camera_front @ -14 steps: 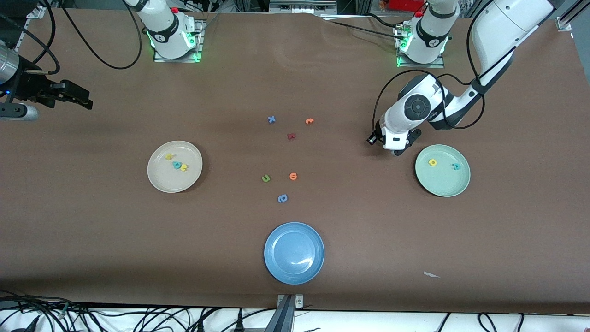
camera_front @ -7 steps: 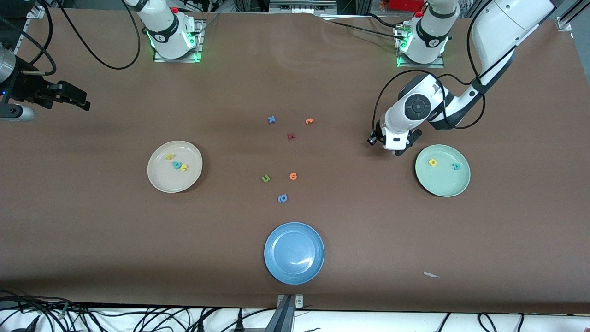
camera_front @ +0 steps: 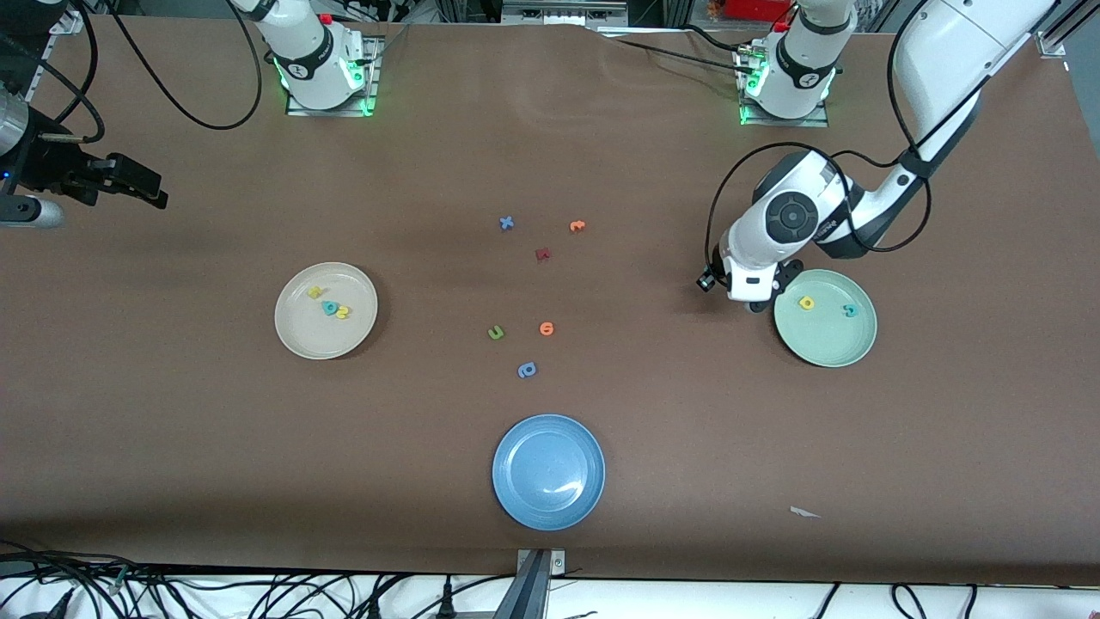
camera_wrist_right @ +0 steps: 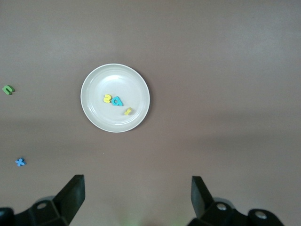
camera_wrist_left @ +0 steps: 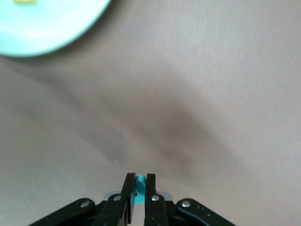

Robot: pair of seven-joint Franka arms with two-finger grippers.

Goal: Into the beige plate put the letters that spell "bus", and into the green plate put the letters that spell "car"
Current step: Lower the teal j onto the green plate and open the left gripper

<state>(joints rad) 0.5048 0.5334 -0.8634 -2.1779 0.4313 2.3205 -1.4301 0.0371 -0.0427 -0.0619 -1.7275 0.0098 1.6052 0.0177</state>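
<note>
The left gripper [camera_wrist_left: 139, 188] has its jaws pressed together on a small teal letter [camera_wrist_left: 140, 184], pinched between the fingertips at the bottom centre of the left wrist view. In the front view this gripper [camera_front: 749, 297] hangs over the brown table [camera_front: 653, 430] right beside the rim of the green plate [camera_front: 825, 344], at the right of the frame; the arm bends down from its base at upper right, elbow folded and wrist pointing at the table. In the green plate lie a yellow letter [camera_front: 806, 303] and a teal letter [camera_front: 850, 310].

The right gripper [camera_wrist_right: 137, 188] has its jaws spread wide and holds nothing; it waits high at the upper left edge of the front view [camera_front: 129, 182]. Its wrist camera looks down on the beige plate [camera_wrist_right: 94, 82], which holds two yellow letters [camera_wrist_right: 108, 98] and a teal one [camera_wrist_right: 117, 101].
</note>
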